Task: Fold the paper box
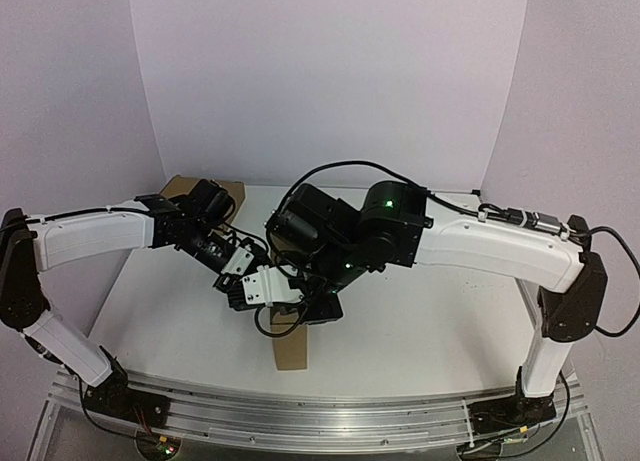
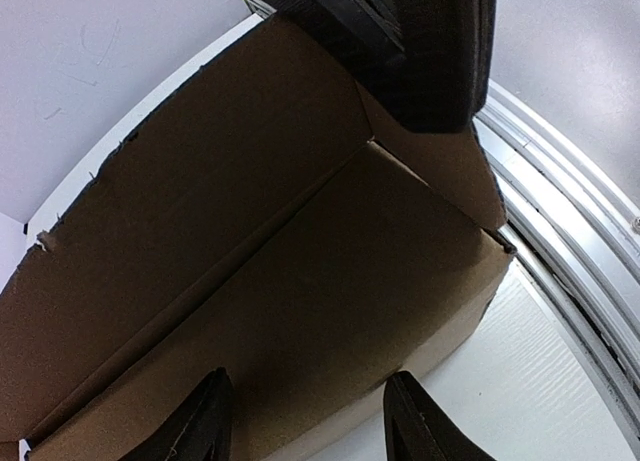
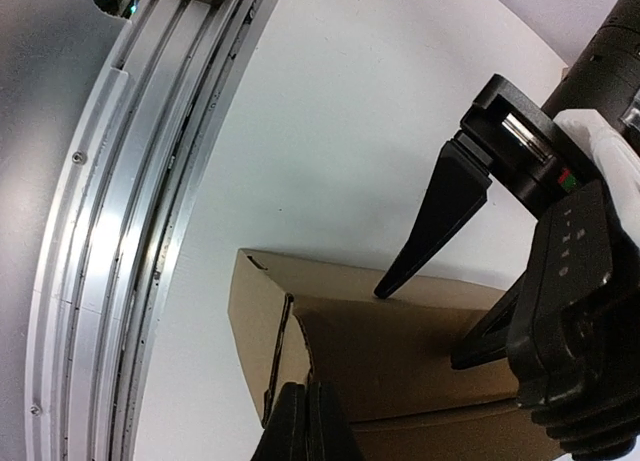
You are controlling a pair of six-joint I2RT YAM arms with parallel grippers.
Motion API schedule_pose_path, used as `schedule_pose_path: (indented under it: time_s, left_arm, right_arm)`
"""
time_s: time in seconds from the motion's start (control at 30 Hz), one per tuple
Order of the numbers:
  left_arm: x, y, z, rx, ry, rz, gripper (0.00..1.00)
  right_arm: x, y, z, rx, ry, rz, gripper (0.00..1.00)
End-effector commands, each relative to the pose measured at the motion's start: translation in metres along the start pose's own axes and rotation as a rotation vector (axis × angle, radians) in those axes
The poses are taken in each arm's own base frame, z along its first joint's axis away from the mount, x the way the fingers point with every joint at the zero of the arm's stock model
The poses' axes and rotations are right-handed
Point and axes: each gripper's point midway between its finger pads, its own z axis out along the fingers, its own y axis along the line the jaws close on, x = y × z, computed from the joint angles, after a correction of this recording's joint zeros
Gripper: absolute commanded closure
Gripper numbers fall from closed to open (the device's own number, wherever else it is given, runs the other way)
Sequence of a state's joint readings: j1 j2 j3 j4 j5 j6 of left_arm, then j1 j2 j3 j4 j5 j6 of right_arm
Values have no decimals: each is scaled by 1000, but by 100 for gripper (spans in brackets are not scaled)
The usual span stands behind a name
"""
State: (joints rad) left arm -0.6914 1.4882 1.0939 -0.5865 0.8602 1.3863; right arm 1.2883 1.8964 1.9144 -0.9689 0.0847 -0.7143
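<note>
Starting at the far left, a second brown cardboard box (image 1: 232,191) sits at the far side of the worktop (image 1: 420,321), partly hidden behind the left arm. It looks ready-made and is not the piece in hand.

Moving right, the left claw (image 2: 308,376) hangs low over the paper box (image 1: 290,351). Its fingers (image 3: 440,216) stand well apart, one tip at the top edge of a raised panel and the other on the panel's opposite face. It straddles the wall and does not pinch it.

The paper box lies mid-worktop under both wrists, with one end poking out toward the near edge. Its walls are partly up and a corner flap is tucked inward.

Further right, the right claw (image 3: 305,406) has its jaws shut tight together, tips against the cardboard low on the inner side. I cannot tell whether it pins a flap or only presses there.

The cardboard should be light and stiff across its panels and should bend readily only along its scored creases. It will likely slide on the smooth worktop unless one claw braces it. The best hold is probably mid-edge on a wall close to a crease, since thin tabs and slit corners could crumple or tear.
</note>
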Motion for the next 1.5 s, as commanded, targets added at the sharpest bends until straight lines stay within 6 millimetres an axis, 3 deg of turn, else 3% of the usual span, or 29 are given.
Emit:
schedule_pose_path:
  time_s: [0.0, 0.3, 0.7, 0.97, 1.23, 1.33, 1.47]
  left_arm:
    - [6, -3, 1, 28, 42, -78, 47]
    - [8, -1, 3, 35, 43, -95, 46]
    - [7, -2, 5, 41, 27, -139, 48]
    - [6, -1, 7, 37, 17, -189, 49]
    - [5, 0, 7, 40, 11, -215, 50]
    - [-1, -7, 2, 66, 11, -209, 48]
    - [-24, -6, -18, 52, -32, -183, 40]
  right_arm:
    - [49, 28, 32, -94, 255, -72, 100]
    - [50, 47, 37, -121, 338, -269, 100]
    - [48, 50, 60, -148, 396, -298, 100]
    - [79, 68, 60, -202, 475, -349, 100]
    - [75, 69, 69, -210, 462, -385, 100]
    - [77, 68, 66, -197, 461, -372, 100]
    - [86, 67, 65, -182, 496, -381, 100]
